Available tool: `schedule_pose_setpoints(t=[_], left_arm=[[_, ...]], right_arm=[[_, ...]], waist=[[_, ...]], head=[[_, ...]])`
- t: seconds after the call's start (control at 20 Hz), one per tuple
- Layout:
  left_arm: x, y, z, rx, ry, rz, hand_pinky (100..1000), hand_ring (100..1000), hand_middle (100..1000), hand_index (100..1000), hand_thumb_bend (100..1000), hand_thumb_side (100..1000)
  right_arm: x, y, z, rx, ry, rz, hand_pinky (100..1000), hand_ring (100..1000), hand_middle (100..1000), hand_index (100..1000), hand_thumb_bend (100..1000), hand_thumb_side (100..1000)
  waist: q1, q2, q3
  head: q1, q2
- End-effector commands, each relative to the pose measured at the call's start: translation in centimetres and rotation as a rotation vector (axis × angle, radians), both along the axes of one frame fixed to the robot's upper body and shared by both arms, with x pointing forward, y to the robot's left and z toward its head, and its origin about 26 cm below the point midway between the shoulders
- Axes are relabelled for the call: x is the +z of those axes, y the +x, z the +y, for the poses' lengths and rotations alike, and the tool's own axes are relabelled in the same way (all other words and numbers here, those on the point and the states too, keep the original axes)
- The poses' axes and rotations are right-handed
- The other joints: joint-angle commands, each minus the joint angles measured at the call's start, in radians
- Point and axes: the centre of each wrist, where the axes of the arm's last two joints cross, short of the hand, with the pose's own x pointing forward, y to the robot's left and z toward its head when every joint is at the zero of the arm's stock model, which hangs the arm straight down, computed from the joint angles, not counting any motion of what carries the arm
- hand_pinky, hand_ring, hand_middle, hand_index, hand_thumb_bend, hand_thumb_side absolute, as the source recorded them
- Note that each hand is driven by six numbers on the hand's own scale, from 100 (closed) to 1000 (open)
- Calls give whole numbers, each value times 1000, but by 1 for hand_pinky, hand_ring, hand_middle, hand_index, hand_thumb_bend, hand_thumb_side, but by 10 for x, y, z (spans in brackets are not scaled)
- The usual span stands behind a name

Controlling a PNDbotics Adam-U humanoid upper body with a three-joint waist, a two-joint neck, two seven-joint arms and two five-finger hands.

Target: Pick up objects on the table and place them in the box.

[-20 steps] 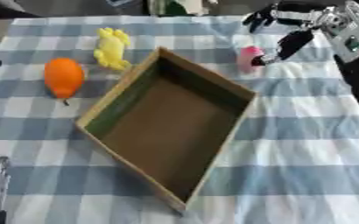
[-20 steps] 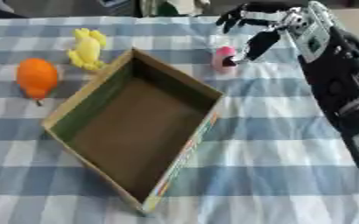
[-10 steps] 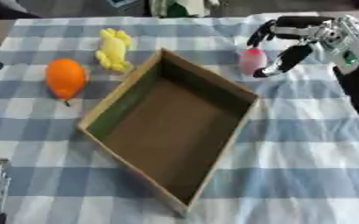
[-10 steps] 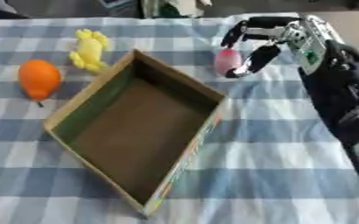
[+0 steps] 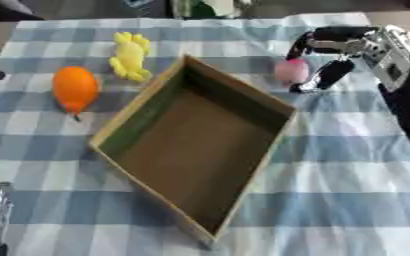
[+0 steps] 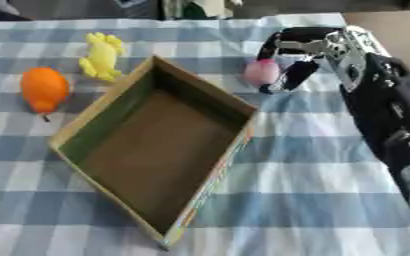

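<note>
Pink object [image 5: 290,70]: on the checked table [image 5: 348,165], just right of your open cardboard box [image 5: 191,150]. Your right hand [image 5: 331,47] curls around it, fingers either side. Orange object [image 5: 74,88] and yellow object [image 5: 131,56]: left of the box.

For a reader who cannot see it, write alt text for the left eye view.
The robot's right hand curls around a small pink object on a blue checked tablecloth, just right of an empty cardboard box. An orange object and a yellow toy lie left of the box.
</note>
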Motion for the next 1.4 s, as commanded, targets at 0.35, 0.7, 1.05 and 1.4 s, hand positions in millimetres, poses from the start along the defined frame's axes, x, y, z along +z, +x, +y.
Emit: schedule_pose_setpoints(t=[0.35,0.7,1.05,1.4], left_arm=[[7,-2,0,-11,7,-25,527,595,586,816,100,736],[7,-2,-1,-14,8,-24,527,595,587,817,100,735],[7,-2,-1,-17,8,-23,527,596,588,818,100,735],[8,-2,-1,-21,11,-28,528,598,589,818,100,731]], right_arm=[[26,-5,3,86,37,-83,709,659,430,599,100,159],[38,-9,9,80,134,-148,689,601,368,553,100,100],[73,-24,25,152,250,-234,688,580,329,527,100,100],[111,-57,66,346,361,-305,685,564,302,504,100,100]], waist=[[-1,-14,0],[-2,-13,1],[-4,-15,1],[-2,-17,3]], head=[[0,-10],[-1,-11],[-2,-12],[-6,-10]])
